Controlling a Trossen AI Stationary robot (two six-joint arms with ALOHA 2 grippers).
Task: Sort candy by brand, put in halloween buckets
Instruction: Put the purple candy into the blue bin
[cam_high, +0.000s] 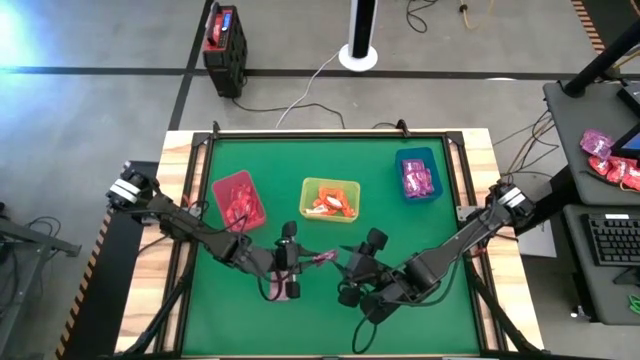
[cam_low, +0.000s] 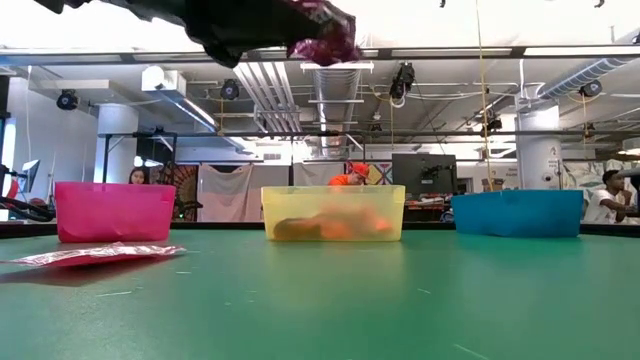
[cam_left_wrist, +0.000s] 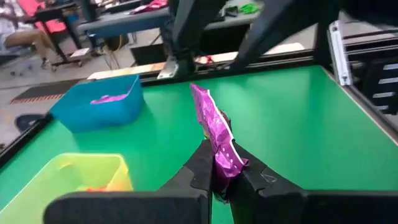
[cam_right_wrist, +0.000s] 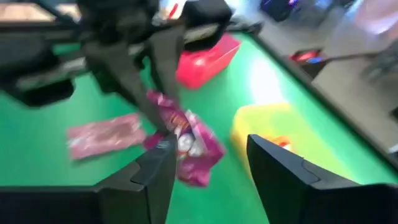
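My left gripper (cam_high: 303, 260) hangs above the table's near middle, shut on a shiny magenta candy packet (cam_high: 323, 259). My right gripper (cam_high: 352, 268) is open and faces it from the right. In the right wrist view its fingers (cam_right_wrist: 158, 165) stand on either side of the packet's free end (cam_right_wrist: 189, 146); I cannot tell whether they touch it. A dull reddish-pink packet (cam_low: 95, 255) lies flat on the table below the left arm. At the far side stand the red bin (cam_high: 238, 200), the yellow-green bin (cam_high: 331, 199) with orange packets, and the blue bin (cam_high: 417, 174) with magenta packets. My left gripper (cam_left_wrist: 221, 174) pinches the magenta packet by one end (cam_left_wrist: 225, 163) between its two fingers. The fingers come level from the table's left. The packet is lifted clear of the table and sticks out past the fingertips, edge-on, toward my right gripper.
The green table has a raised dark rim (cam_high: 330, 133). A black box with a red top (cam_high: 225, 38) and a white round base with a pole (cam_high: 358, 52) stand on the floor beyond it. A desk with more candy (cam_high: 610, 160) is on the right. People show in the room behind.
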